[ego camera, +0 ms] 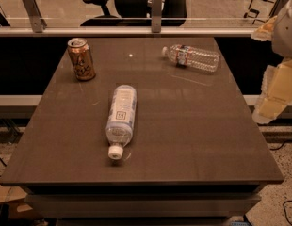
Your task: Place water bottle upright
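Note:
The water bottle [193, 57] is small, clear and ribbed, with a narrow red-and-white label band and a white cap. It lies on its side at the back right of the dark table [198, 135], cap pointing left. My gripper [274, 98] is a pale shape at the right edge of the view, off the table's right side. It is to the right of the bottle and nearer the front, apart from it and holding nothing that I can see.
A larger bottle [121, 117] with a big pale blue-white label lies on its side mid-table, cap toward the front. A copper-coloured can [81, 59] stands upright at the back left. A glass railing [136, 29] and office chairs are behind the table.

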`<action>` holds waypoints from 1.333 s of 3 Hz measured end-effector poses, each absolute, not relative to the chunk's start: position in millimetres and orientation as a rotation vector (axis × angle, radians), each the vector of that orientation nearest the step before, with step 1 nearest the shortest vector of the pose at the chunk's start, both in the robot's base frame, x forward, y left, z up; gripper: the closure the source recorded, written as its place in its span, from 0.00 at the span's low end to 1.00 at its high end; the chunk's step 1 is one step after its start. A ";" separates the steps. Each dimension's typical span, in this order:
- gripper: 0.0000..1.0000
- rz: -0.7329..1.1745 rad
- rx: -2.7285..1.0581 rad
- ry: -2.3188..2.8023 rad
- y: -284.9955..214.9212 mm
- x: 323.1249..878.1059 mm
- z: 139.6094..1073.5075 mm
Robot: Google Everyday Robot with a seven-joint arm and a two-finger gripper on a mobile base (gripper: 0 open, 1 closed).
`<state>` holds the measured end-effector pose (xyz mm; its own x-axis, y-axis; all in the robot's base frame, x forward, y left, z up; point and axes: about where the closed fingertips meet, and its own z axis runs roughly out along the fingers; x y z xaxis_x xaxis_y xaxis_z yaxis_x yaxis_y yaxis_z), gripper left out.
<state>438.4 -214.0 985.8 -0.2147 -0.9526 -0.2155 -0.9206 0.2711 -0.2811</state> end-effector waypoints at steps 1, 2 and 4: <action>0.00 -0.130 -1.707 2.206 -214.0 438.5 985.9; 0.00 -0.154 -1.710 2.205 -214.5 441.0 992.8; 0.00 -0.210 -1.708 2.177 -222.4 476.5 1019.0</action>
